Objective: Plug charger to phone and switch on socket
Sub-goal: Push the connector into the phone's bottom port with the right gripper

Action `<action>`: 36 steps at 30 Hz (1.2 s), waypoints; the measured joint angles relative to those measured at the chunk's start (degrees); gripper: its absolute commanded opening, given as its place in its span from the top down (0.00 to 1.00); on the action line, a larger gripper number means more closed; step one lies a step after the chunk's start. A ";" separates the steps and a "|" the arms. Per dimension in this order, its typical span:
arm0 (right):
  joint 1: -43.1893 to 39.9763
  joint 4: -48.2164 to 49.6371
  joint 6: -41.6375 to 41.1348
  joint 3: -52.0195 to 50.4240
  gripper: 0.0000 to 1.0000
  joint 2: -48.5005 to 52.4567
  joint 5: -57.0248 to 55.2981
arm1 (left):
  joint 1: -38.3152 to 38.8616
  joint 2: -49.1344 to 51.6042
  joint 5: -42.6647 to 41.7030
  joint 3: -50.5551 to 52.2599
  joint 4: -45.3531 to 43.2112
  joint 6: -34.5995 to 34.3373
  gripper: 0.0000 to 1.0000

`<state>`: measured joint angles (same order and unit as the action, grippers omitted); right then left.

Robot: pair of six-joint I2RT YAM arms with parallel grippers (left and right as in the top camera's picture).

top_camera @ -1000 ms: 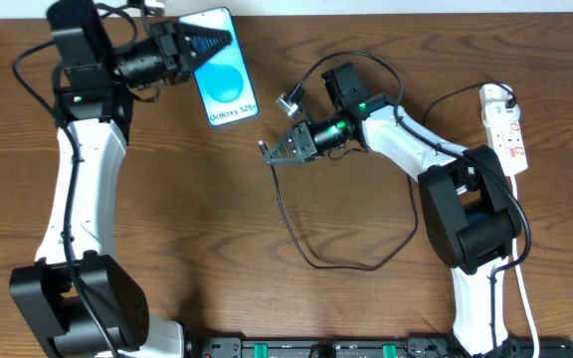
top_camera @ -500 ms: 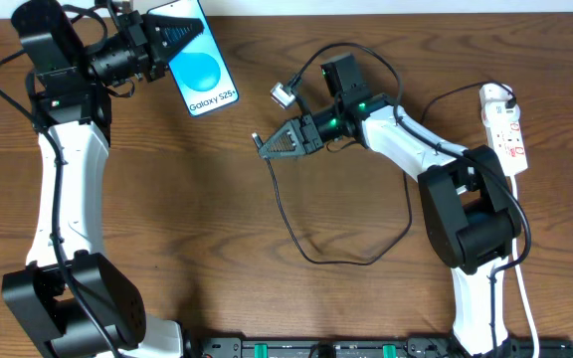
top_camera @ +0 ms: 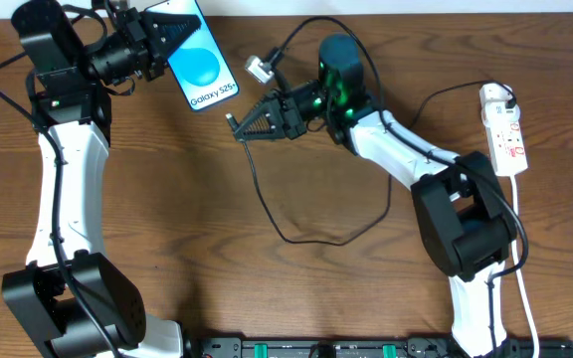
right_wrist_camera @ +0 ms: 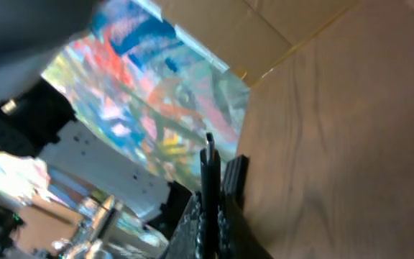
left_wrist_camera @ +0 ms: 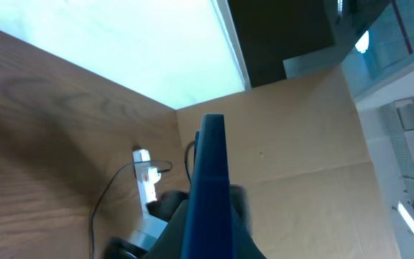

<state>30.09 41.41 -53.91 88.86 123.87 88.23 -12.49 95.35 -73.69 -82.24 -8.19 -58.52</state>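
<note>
The phone [top_camera: 207, 72], blue screen with dark "Galaxy" text, is held off the table at the back left, and my left gripper [top_camera: 189, 35] is shut on its upper end. The left wrist view shows the phone [left_wrist_camera: 210, 180] edge-on between the fingers. My right gripper [top_camera: 242, 124] is shut on the charger [top_camera: 267, 204] near its connector tip [top_camera: 230, 117], which points left, a short gap below and right of the phone. The right wrist view shows the charger tip [right_wrist_camera: 208, 162] sticking out past the shut gripper [right_wrist_camera: 210, 216]. The black cable loops over the table toward the socket [top_camera: 505, 129] at the right edge.
The socket's thick white cord [top_camera: 525, 298] runs down the right side to the front. A black rail [top_camera: 346, 348] lines the table's front edge. Cardboard [left_wrist_camera: 300, 144] stands at the table's left and right sides. The socket [left_wrist_camera: 146, 180] also shows in the left wrist view.
The left arm carried the phone left and up, then held still. The right arm moved left and toward the back, bringing the charger tip close to the phone.
</note>
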 measured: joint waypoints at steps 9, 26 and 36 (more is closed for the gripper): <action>0.52 28.50 -29.27 0.02 0.99 -0.52 -0.61 | -0.09 0.00 1.44 0.04 -8.87 -1.73 0.93; 0.26 29.64 -39.19 0.02 0.99 -0.52 -4.26 | -0.20 0.00 2.08 0.04 -10.97 -4.70 0.92; 0.22 31.32 -39.58 0.02 0.99 -0.52 -5.66 | -0.20 0.02 2.10 0.04 -10.99 -4.50 0.93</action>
<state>30.30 72.73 -93.49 88.88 123.35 82.56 -12.69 95.37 -71.59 -82.19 -19.18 -63.02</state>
